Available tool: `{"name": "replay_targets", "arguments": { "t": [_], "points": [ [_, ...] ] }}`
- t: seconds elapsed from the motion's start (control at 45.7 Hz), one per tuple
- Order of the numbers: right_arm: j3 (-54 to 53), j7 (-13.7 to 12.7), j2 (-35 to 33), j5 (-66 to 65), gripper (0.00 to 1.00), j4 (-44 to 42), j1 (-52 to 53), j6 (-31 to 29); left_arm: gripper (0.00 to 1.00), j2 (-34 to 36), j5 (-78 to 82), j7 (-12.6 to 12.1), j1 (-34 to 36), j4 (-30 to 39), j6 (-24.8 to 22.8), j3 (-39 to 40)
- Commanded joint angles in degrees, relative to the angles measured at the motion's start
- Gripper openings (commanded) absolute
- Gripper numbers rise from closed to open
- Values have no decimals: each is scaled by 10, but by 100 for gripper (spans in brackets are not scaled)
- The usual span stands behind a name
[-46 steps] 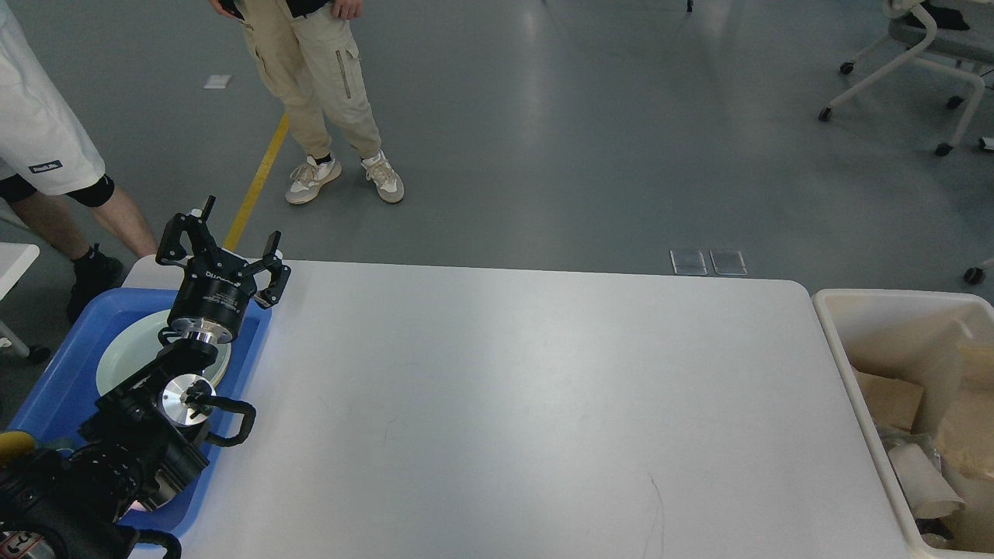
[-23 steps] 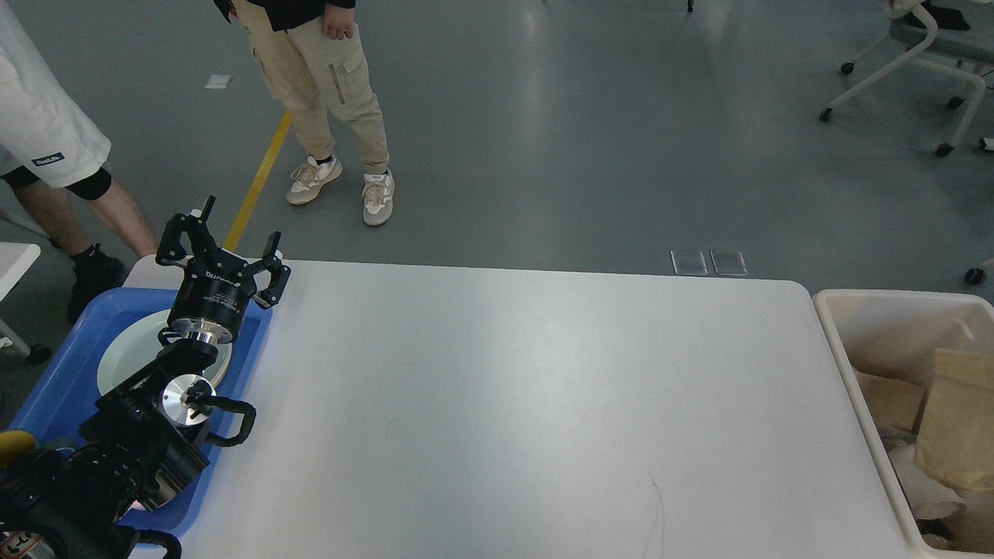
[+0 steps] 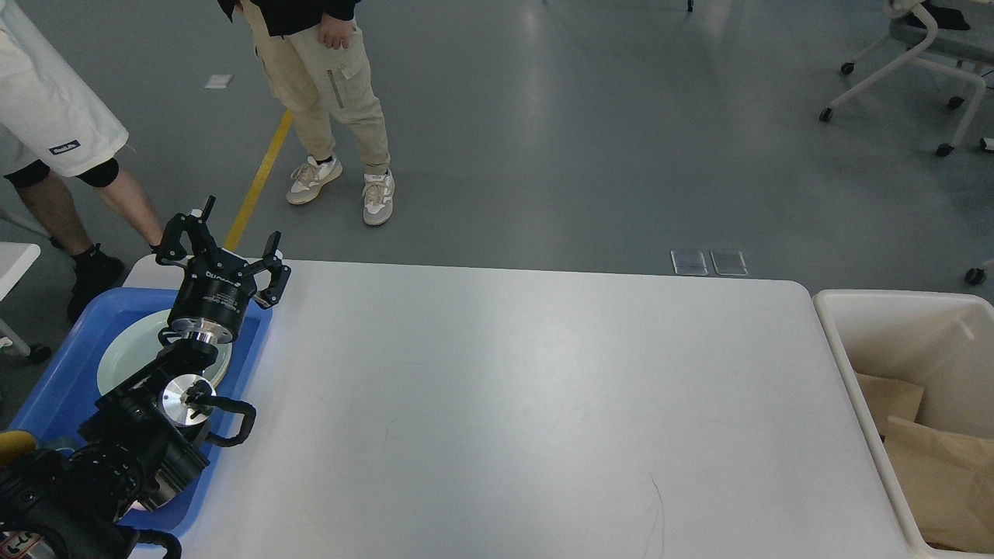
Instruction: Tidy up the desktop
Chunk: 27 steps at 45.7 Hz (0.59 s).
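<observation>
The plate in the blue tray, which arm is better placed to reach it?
Left. The left gripper hangs open above the blue tray where the plate lies, at the left end of the desktop. The right arm is not in view.

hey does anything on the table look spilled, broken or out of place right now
Nothing stands out. The white table shows only a thin dark scratch near its front edge. A plate lies flat in the blue tray, and brown paper sits inside the bin.
</observation>
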<state>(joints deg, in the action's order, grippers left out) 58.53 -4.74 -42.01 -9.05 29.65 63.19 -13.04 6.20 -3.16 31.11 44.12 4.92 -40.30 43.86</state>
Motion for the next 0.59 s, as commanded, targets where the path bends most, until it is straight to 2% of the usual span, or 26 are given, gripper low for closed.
{"name": "replay_targets", "arguments": {
  "t": [0.0, 0.262, 0.459, 0.569],
  "points": [
    [14, 0, -25, -1, 99, 40, 41, -13, 96, 0, 0, 0, 0, 0, 0, 0],
    [117, 0, -76, -3, 99, 112, 213, -119, 96, 0, 0, 0, 0, 0, 0, 0],
    [211, 0, -89, -5, 99, 138, 400, -257, 96, 0, 0, 0, 0, 0, 0, 0],
    [229, -5, -87, -13, 99, 137, 491, -338, 96, 0, 0, 0, 0, 0, 0, 0]
  ]
}}
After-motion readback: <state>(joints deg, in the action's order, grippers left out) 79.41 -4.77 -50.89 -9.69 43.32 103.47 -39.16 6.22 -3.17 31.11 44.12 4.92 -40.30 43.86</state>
